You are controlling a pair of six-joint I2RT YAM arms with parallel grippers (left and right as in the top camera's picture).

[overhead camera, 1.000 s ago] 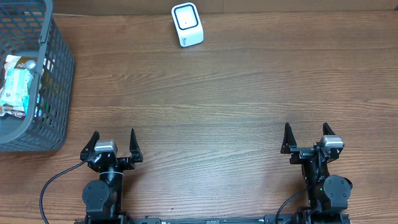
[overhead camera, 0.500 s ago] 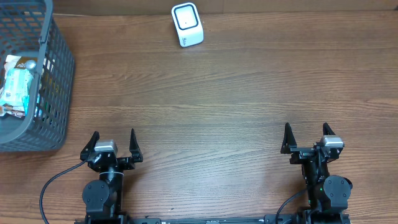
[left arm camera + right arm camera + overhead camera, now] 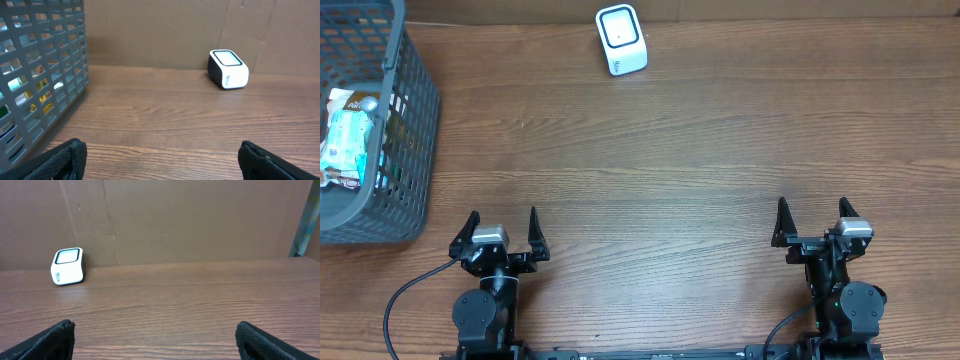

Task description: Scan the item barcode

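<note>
A white barcode scanner (image 3: 621,40) with a dark window stands at the table's far edge; it also shows in the left wrist view as the scanner (image 3: 228,69) and in the right wrist view as the scanner (image 3: 67,266). Packaged items (image 3: 348,133) lie inside the grey basket (image 3: 408,120) at the far left; their barcodes cannot be made out. My left gripper (image 3: 501,230) sits open at the near left with nothing between its fingers. Over at the near right, the right gripper (image 3: 811,219) is open and holds nothing.
The basket's grey lattice wall (image 3: 45,75) fills the left of the left wrist view. A brown cardboard wall (image 3: 190,220) backs the table's far edge. Bare wood (image 3: 680,160) lies between the grippers and the scanner.
</note>
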